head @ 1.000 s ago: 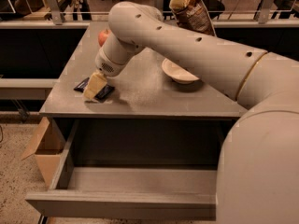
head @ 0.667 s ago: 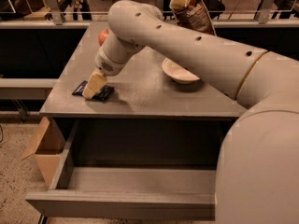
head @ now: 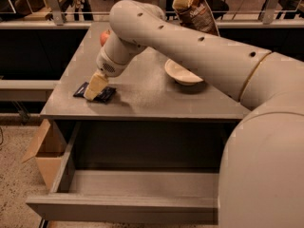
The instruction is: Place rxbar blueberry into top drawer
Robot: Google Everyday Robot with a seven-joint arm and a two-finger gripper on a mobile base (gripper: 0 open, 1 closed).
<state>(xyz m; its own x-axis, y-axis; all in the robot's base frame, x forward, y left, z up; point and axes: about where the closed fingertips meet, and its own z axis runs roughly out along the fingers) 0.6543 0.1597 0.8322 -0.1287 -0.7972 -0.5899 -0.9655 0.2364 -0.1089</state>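
The rxbar blueberry [head: 105, 95], a small flat dark navy wrapper, lies on the grey table top [head: 156, 96] near its front left corner. My gripper [head: 95, 90] reaches down from the big cream arm and sits right on top of the bar, covering its middle. The top drawer [head: 128, 204] is pulled open below the table, wide and shallow with a grey inside, and nothing shows in it.
A white bowl [head: 183, 73] sits at mid-table right of the gripper. A tall brown chip bag [head: 194, 8] stands at the back. A reddish round object [head: 104, 38] peeks out behind the arm. A cardboard box [head: 42, 156] stands on the floor left of the drawer.
The gripper has stayed over the bar at the same spot; no clear movement of bar or drawer.
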